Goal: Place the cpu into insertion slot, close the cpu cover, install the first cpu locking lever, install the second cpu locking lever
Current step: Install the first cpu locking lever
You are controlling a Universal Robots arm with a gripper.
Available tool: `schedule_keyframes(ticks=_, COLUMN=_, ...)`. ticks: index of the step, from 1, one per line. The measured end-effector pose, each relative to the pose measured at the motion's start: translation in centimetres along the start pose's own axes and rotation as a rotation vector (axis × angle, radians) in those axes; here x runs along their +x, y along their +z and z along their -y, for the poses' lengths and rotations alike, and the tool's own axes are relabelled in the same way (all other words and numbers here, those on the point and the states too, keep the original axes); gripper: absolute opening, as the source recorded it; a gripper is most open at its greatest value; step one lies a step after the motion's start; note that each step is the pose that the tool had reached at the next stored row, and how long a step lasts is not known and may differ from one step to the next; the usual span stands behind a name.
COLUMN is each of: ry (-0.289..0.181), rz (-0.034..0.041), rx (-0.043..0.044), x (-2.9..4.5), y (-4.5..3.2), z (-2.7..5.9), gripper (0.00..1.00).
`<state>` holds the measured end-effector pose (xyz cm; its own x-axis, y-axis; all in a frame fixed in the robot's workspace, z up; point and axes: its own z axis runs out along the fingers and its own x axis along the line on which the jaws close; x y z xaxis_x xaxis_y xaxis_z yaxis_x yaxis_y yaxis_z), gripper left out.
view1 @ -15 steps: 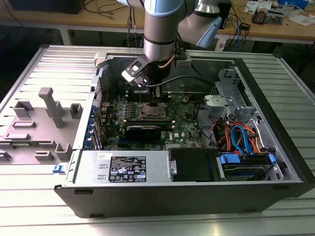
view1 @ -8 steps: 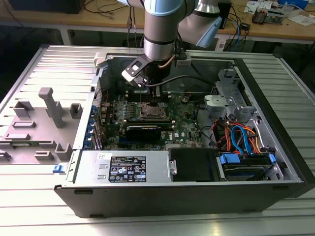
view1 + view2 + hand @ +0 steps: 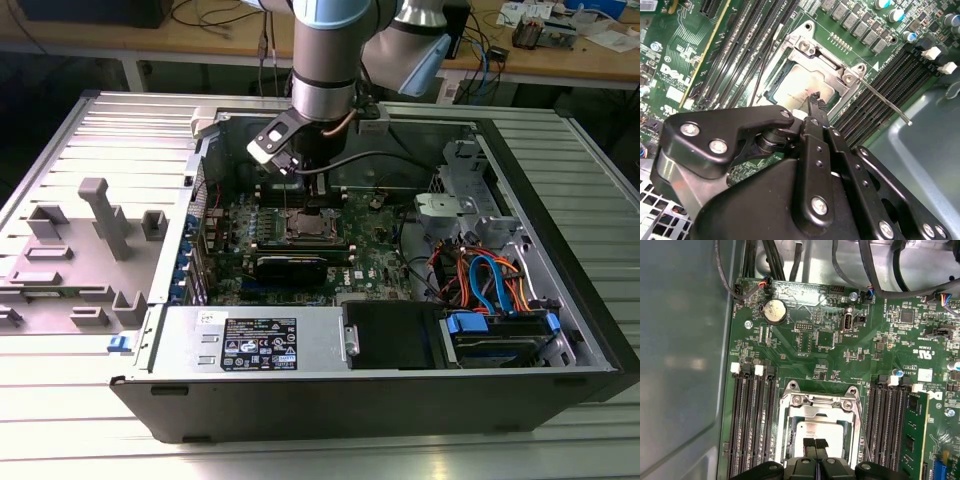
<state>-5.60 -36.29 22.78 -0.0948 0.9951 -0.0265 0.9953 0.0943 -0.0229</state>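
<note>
While the cpu (image 3: 815, 431) lies in the insertion slot (image 3: 782, 432) beneath the lowered cpu cover (image 3: 820, 413), the gripper (image 3: 815, 444) hovers, jaws pressed together; a locking lever (image 3: 885, 102) looks unlatched.

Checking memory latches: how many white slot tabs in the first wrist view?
4: two tabs on one side of the cpu cover, two on the other. More may be hidden.
</note>
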Motion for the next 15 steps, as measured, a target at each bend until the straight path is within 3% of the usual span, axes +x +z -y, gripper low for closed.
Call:
schedule_keyframes(ticks=12, ry=0.000, rz=-0.0004, rx=-0.0002, x=-0.06, y=-2.55, z=0.06, gripper=0.11)
schedule_keyframes(ticks=15, ry=-0.044, rz=0.0006, rx=-0.0012, x=-0.07, y=-2.56, z=0.05, gripper=0.11)
